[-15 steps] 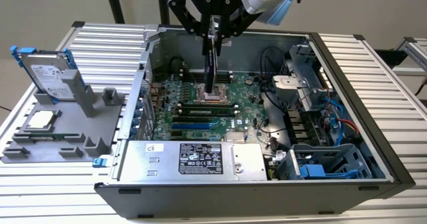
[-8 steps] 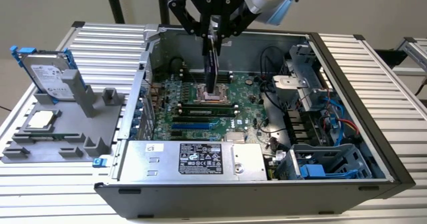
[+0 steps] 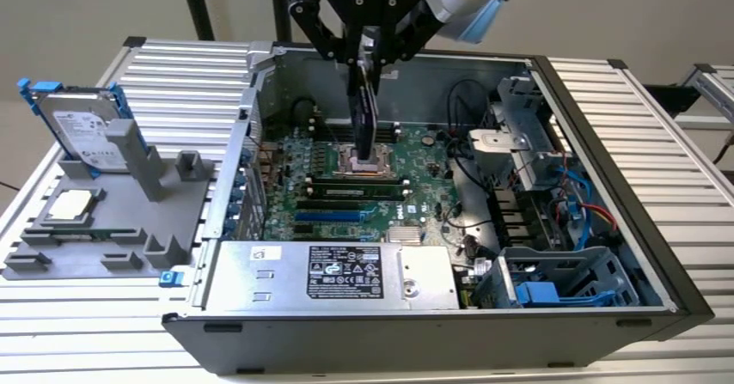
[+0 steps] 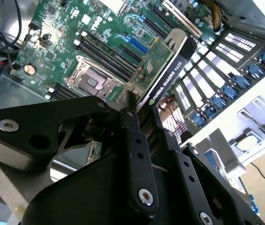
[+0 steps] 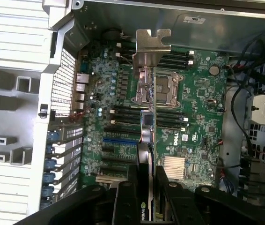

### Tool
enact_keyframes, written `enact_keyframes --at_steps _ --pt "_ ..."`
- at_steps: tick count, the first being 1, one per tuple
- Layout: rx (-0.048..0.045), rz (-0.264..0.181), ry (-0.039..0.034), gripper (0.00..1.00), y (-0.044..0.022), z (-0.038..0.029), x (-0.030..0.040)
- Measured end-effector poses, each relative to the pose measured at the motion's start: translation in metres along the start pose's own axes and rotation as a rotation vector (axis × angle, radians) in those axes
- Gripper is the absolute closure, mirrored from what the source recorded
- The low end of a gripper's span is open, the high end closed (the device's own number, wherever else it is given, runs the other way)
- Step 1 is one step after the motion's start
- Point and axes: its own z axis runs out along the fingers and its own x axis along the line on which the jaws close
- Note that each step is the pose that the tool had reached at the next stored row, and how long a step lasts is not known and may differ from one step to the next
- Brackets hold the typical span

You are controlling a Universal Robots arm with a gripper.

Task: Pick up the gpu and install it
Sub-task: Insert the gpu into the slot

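Observation:
The gpu [image 3: 367,118] hangs on edge, long side vertical, over the motherboard [image 3: 333,186] inside the open computer case, with my gripper [image 3: 370,57] shut on its upper end. In the exterior view its lower end overlaps the cpu socket [image 3: 373,162]. The second wrist view shows the gpu [image 4: 153,65] with its green face, black edge and silver bracket [image 4: 177,37] held in my gripper [image 4: 146,122]. Edge-on in the first wrist view, the gpu [image 5: 147,136] runs from my gripper [image 5: 147,187] up to its bracket [image 5: 152,49]. A blue expansion slot [image 5: 118,139] lies beside it, apart from the card.
A silver hard drive with blue clips [image 3: 86,131] and a square chip [image 3: 71,204] sit on a grey fixture [image 3: 103,238] at the exterior view's left. Inside the case are a power supply [image 3: 333,272], a drive cage [image 3: 573,281] and loose cables [image 3: 476,148].

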Motion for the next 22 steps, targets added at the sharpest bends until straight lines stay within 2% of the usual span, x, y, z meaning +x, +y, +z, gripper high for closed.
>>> enact_keyframes --at_steps 22 --pt "0.001 -0.111 0.008 1.0 0.0 0.0 0.0"
